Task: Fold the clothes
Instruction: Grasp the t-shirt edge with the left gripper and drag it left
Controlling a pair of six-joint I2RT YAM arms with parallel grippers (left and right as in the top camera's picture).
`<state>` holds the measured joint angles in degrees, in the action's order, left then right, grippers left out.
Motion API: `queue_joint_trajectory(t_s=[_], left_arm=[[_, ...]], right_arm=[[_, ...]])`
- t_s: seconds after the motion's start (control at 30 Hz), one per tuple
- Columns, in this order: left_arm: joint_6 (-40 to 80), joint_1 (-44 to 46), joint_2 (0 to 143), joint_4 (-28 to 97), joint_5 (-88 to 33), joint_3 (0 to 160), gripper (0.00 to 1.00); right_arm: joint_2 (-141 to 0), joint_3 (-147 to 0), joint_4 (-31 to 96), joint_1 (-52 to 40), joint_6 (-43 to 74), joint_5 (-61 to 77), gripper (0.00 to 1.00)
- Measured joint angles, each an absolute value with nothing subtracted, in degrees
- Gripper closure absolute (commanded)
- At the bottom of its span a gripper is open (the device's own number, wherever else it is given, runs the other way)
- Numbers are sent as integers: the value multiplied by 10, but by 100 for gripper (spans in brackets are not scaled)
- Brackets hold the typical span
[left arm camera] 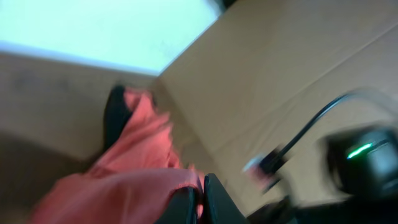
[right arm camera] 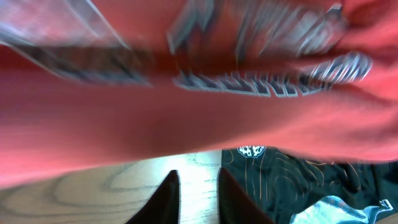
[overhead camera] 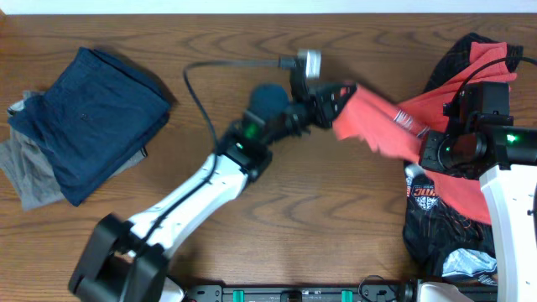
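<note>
Left tool (left arm camera: 200, 194) tight on coral T-shirt (left arm camera: 143, 180), arm (overhead camera: 201, 189) long and diagonal; right tool (right arm camera: 198, 180) narrowly apart.

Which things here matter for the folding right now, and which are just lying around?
Job: coral-red T-shirt, pinched in the left gripper.
Lying about: folded navy garment, grey garment under it, black printed shirt.

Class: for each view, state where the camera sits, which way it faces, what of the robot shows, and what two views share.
Overhead: above the table, facing straight down; both arms, coral T-shirt, folded navy pile.
Left wrist: on the left arm, looking along the left gripper, shut on the T-shirt.
Right wrist: on the right arm, looking past the open right gripper at the T-shirt's print, black garment.
Shared: all three show the T-shirt.
</note>
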<state>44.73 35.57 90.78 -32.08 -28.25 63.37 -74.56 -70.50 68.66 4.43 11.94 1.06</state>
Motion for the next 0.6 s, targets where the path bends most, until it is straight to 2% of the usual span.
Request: queue_joint_trajectory(t_s=[0.07, 0.37, 0.6], left_arm=[[444, 345, 898, -298, -284, 658, 92], [404, 293, 848, -245, -288, 672, 92], [385, 178, 755, -198, -292, 674, 92]], right_arm=[[-746, -694, 672, 44, 113, 12, 53], [-760, -593, 536, 44, 109, 13, 53], [-790, -531, 484, 44, 137, -5, 54]])
